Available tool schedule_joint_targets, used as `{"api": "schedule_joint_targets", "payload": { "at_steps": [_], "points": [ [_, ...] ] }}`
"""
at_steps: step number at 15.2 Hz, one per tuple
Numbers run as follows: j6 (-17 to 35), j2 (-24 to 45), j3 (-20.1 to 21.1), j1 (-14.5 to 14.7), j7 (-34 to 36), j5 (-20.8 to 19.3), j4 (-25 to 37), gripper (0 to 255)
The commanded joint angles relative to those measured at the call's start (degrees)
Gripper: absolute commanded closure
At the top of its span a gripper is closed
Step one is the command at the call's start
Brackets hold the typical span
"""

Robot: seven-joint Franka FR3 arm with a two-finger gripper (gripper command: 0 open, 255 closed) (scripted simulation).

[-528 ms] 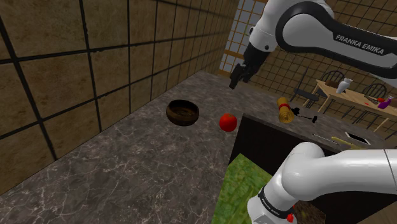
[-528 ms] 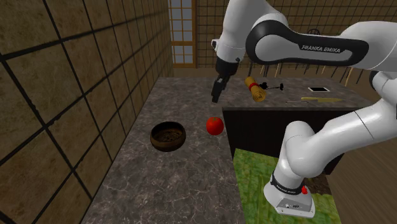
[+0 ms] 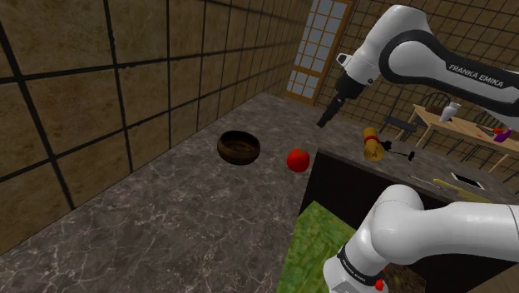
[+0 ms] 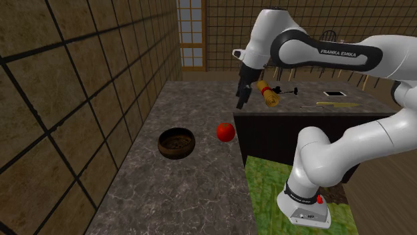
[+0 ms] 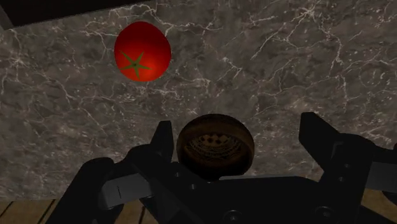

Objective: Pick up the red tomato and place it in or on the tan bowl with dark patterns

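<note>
Your hand point(image 3: 323, 121), fingers apart and empty, has swung toward the shoulder view's right above the desk point(image 3: 166, 216), leaving the red tomato point(image 3: 298, 160) ungrasped near the bowl point(image 3: 239, 146).

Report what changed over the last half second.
The claw swung toward the shoulder view's right, still open and holding nothing. The tomato and bowl stayed where they were, apart from each other.
</note>
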Motion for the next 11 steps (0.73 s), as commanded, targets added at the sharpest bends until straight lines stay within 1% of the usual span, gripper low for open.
{"api": "schedule_joint_targets", "payload": {
  "at_steps": [1,3,6,9,11],
  "points": [
    [1.15,-1.73,-5.72,1.46,-8.70,-1.33,-2.16,0],
    [1.93,-2.00,-11.60,3.06,-16.91,-2.73,-2.78,0],
    [2.77,-0.80,-20.73,6.31,-29.20,-4.70,-2.07,0],
    [3.20,1.94,-30.18,11.07,-41.40,-6.17,0.46,0],
    [3.22,4.30,-36.72,15.36,-49.40,-6.77,3.04,0]
  ]
}}
